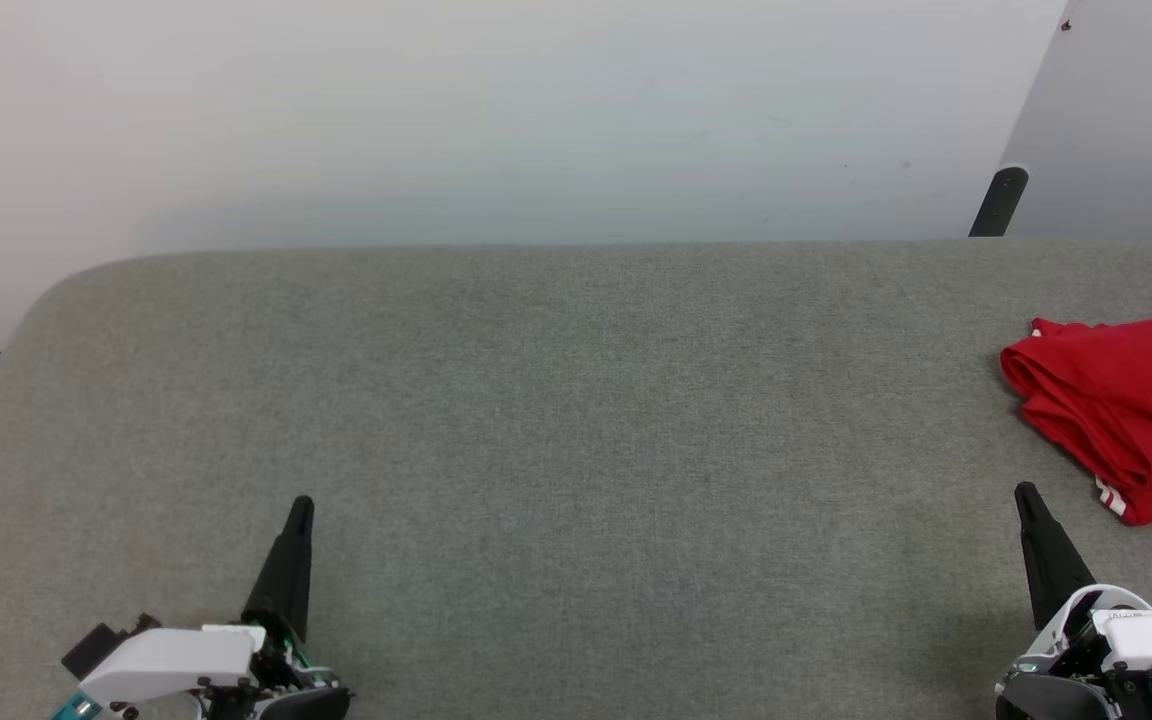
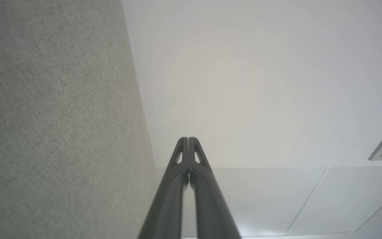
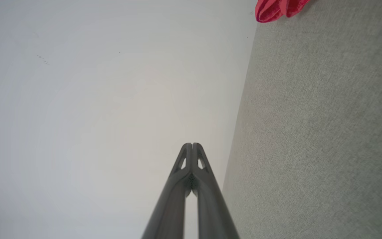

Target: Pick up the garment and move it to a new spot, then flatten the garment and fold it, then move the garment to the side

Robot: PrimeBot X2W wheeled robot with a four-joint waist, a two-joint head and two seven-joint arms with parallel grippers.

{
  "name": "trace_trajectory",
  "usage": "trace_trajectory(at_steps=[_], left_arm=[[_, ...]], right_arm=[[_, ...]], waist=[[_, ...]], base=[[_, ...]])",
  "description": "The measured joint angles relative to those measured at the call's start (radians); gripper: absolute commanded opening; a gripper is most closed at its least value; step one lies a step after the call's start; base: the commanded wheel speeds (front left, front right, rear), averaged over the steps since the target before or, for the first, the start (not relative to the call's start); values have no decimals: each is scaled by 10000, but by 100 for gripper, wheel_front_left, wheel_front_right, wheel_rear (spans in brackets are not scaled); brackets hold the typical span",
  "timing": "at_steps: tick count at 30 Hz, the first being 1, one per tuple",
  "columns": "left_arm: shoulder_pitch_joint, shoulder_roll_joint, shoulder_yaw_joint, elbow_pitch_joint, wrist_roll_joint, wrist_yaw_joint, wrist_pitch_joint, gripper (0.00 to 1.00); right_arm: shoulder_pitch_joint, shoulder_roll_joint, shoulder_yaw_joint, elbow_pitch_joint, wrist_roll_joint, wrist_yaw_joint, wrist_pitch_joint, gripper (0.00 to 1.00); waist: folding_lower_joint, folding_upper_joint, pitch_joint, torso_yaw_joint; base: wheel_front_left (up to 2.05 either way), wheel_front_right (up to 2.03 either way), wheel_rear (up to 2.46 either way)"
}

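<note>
Head view's right edge: we are seeing the red, black-numbered jersey garment (image 1: 1116, 405) lying folded aside, so the task is seemingly finished; both jaws are sitting clenched, empty.

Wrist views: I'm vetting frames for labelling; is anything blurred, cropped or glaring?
Left wrist view: left gripper is sharp at the tip and blurred toward the bottom edge, in even light with no glare. Right wrist view: garment is soft and cropped by the top edge.
</note>
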Motion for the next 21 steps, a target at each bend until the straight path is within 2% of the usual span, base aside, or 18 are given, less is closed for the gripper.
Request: trace_trajectory(at_steps=[21], left_arm=[[-2, -15, 27, 0, 6, 0, 35, 0]], right_arm=[[0, 0, 2, 0, 0, -2, 0, 0]], waist=[[0, 0, 0, 0]], base=[[0, 0, 0]])
